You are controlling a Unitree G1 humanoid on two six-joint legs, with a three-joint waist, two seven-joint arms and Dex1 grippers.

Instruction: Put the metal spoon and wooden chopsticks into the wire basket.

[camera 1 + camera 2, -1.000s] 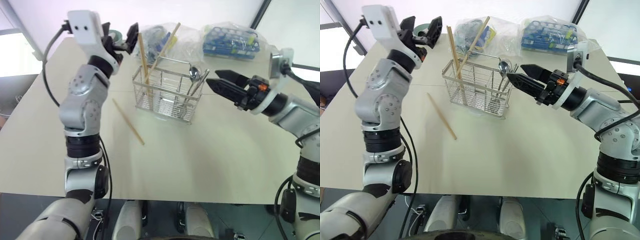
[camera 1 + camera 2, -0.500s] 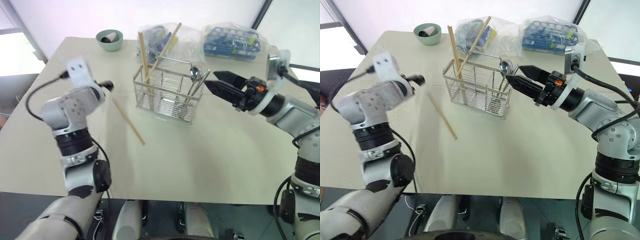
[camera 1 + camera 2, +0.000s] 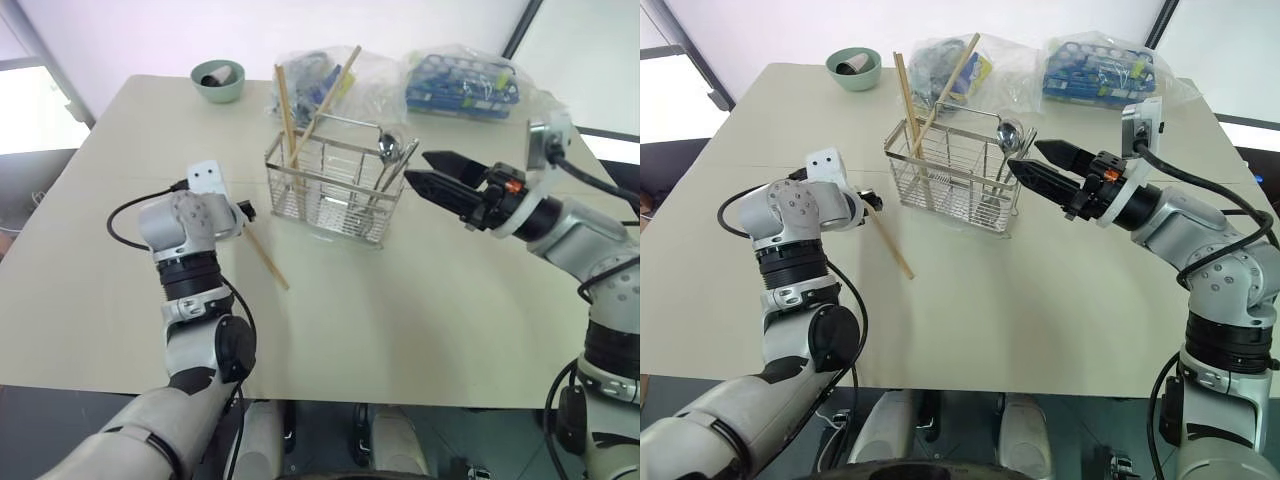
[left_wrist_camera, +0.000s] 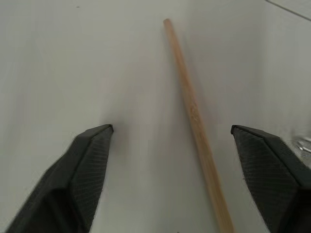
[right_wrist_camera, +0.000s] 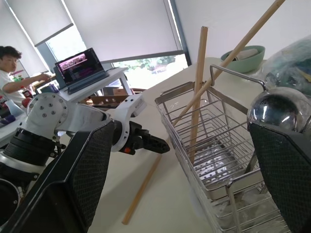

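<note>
The wire basket (image 3: pixel 335 195) is bright silver metal wire, glossy. The metal spoon (image 3: pixel 388 147) in it has a mirror-polished bowl. The wooden chopsticks (image 3: pixel 257 246) are plain light-brown wood, matt and smooth. The table (image 3: pixel 420 300) is a matt cream surface. The far bags (image 3: pixel 460 75) are clear, crinkled plastic. The gripper fingers (image 4: pixel 90 155) are black with finely textured pads.

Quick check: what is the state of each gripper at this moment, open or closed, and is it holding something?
Left gripper: open, holding nothing; the loose wooden chopstick lies on the table between its fingers.
Right gripper: open, holding nothing, beside the wire basket.
</note>
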